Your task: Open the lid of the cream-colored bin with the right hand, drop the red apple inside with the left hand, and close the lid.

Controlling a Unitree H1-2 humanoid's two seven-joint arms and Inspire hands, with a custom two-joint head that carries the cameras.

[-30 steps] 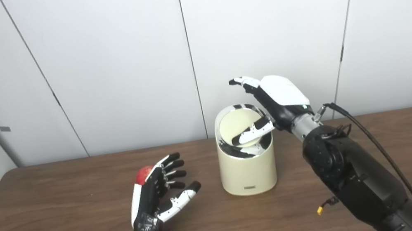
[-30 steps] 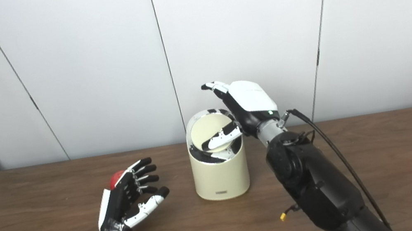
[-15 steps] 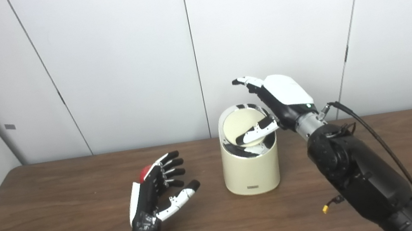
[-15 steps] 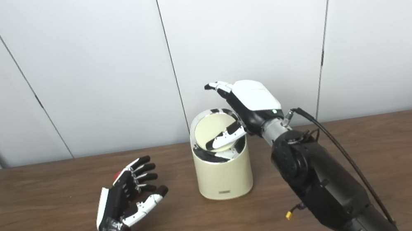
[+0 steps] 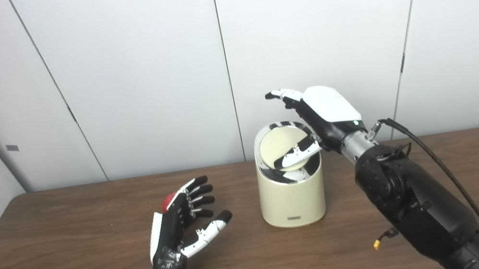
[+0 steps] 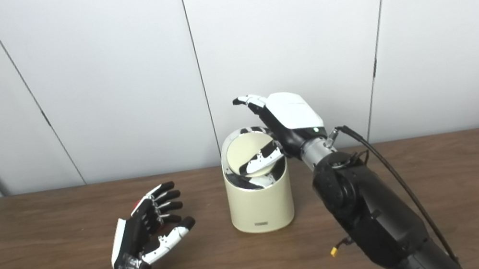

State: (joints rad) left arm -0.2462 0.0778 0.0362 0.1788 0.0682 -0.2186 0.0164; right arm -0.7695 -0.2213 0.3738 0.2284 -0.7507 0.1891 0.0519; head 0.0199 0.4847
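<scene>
The right hand sits over the cream bin, fingers close together, thumb on the tilted lid; the lid could swing back if the thumb slips. The left hand is open with fingers apart, holding nothing; the red apple peeks out at its 11 o'clock and might roll if bumped. The brown wood table looks smooth; plain white walls stand behind.
</scene>
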